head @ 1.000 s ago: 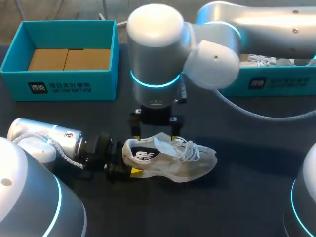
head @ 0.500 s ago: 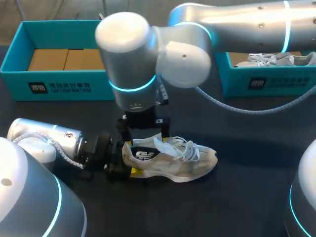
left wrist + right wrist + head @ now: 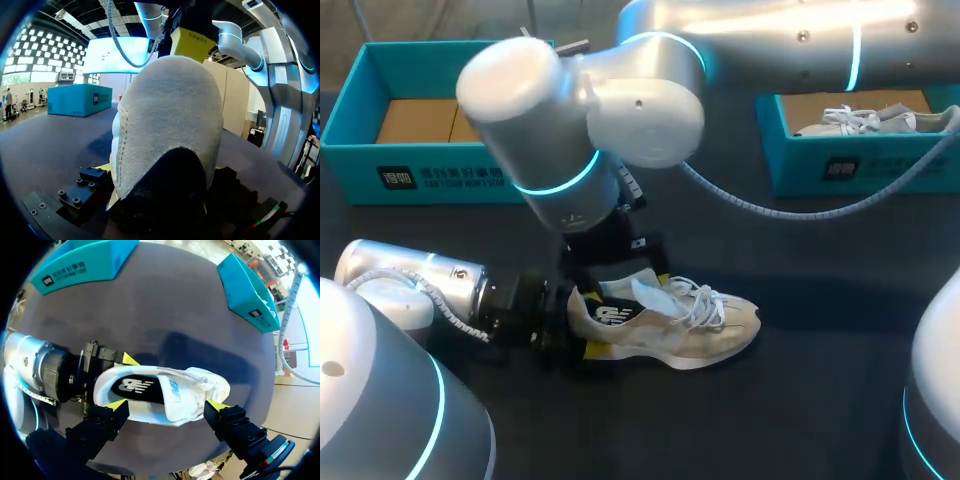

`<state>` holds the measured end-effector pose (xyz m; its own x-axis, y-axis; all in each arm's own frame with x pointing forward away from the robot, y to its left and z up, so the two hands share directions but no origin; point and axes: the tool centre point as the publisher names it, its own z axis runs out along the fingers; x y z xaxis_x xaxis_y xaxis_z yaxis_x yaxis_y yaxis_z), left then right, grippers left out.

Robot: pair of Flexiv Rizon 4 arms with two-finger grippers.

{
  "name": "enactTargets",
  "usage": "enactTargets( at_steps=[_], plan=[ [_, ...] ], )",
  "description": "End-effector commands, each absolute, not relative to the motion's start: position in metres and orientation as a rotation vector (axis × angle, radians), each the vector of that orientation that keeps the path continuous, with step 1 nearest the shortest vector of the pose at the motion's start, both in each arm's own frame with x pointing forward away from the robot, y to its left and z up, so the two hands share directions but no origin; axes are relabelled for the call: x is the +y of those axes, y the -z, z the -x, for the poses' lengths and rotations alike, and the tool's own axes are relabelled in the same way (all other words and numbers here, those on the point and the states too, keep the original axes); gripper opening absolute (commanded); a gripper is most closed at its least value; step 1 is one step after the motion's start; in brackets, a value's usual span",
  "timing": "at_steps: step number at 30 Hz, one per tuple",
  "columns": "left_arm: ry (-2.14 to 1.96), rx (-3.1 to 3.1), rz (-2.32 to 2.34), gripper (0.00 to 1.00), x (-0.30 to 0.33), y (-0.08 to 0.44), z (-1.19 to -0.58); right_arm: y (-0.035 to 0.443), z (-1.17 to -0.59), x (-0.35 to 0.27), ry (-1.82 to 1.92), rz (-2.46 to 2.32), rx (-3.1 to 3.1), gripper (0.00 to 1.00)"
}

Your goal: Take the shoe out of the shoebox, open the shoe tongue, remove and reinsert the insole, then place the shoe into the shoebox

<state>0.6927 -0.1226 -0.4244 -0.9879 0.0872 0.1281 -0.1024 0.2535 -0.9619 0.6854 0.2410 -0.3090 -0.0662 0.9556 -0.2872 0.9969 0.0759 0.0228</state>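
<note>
Head view places the shoe (image 3: 665, 320) on its sole in the middle of the table (image 3: 820, 380), well apart from both boxes. The left gripper (image 3: 582, 335) is closed on the heel. The right gripper (image 3: 167, 406) hangs above the shoe, fingers spread wide, holding nothing. I think the tongue (image 3: 652, 292) comes next: pinch only the tongue, not the laces, and pull it toward the toe while the heel is held. Free table lies beyond the toe; the left box (image 3: 520, 175) and the right box (image 3: 880, 170) stand at the far side.
</note>
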Motion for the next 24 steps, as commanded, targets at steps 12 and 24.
enactTargets(
  at_steps=[12, 24],
  plan=[
    [-1.83, -2.363, -0.018, 0.0, -0.125, 0.427, -0.689, 0.315, -0.679, 0.225, 0.277, -2.194, 1.744, 1.0],
    [-1.83, -2.363, -0.018, 0.0, -0.125, 0.427, -0.689, 0.326, -0.689, 0.202, 0.242, -2.243, 1.729, 1.0]
  ],
)
